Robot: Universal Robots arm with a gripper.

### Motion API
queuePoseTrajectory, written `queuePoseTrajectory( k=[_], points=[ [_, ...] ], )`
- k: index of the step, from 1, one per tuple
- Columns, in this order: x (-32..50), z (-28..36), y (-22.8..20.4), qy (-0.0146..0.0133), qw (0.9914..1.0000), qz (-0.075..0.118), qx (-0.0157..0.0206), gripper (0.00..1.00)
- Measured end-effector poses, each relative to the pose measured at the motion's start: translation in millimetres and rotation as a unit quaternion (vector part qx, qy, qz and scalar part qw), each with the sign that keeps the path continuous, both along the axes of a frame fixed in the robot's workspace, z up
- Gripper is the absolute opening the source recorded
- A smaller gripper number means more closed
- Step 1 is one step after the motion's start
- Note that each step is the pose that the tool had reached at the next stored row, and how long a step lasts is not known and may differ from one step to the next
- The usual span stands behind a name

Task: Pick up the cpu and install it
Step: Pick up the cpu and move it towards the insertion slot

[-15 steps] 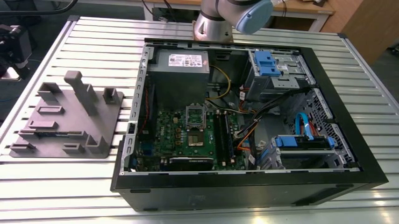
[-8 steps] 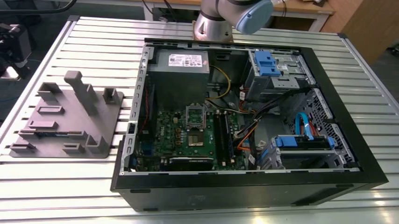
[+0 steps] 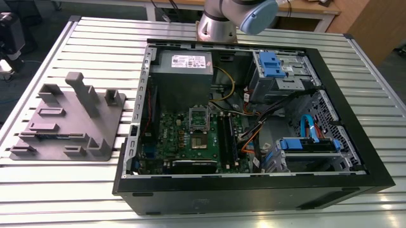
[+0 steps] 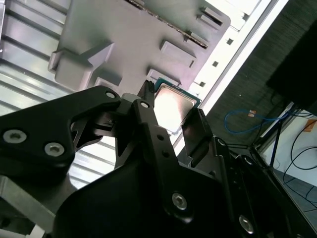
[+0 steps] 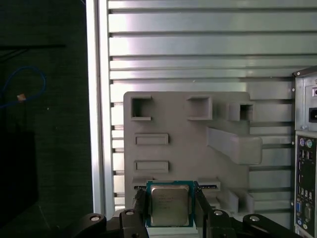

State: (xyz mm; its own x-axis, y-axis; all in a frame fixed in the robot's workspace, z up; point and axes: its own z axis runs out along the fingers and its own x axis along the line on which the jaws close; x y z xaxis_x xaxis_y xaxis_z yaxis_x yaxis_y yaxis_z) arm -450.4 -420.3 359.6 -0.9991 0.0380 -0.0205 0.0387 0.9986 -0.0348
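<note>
The cpu point(image 5: 169, 206) point(image 4: 173, 106), a small square chip with a shiny silver top and a green rim, sits between my gripper's two black fingers in both wrist views. My gripper point(image 5: 169, 209) point(image 4: 171, 116) is shut on it, one finger on each side edge, and holds it well above the grey fixture plate point(image 5: 188, 139) point(image 4: 133, 39). In the exterior view my arm point(image 3: 231, 19) shows at the back edge of the frame, beyond the open computer case. Inside the case lies the green motherboard point(image 3: 184, 142) with its metal-framed socket point(image 3: 198, 119).
The black case point(image 3: 254, 190) lies open on the slatted metal table point(image 3: 63, 185), with a grey power supply point(image 3: 184, 71), blue drive bays point(image 3: 273, 66) and loose cables point(image 3: 254, 128). The fixture plate point(image 3: 66, 118) with raised blocks is at the exterior view's left. The case's rear panel point(image 5: 307, 163) shows in the first wrist view.
</note>
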Motion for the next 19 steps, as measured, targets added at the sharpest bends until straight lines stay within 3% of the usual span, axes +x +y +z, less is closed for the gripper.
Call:
queuePoseTrajectory(
  k=[6,19],
  points=[
    [0.0,12.3,0.0,-0.0001,1.00000,0.000,0.0000,0.47],
    [1.6,13.0,0.0,0.0000,1.00000,0.000,0.0000,0.47]
  ],
)
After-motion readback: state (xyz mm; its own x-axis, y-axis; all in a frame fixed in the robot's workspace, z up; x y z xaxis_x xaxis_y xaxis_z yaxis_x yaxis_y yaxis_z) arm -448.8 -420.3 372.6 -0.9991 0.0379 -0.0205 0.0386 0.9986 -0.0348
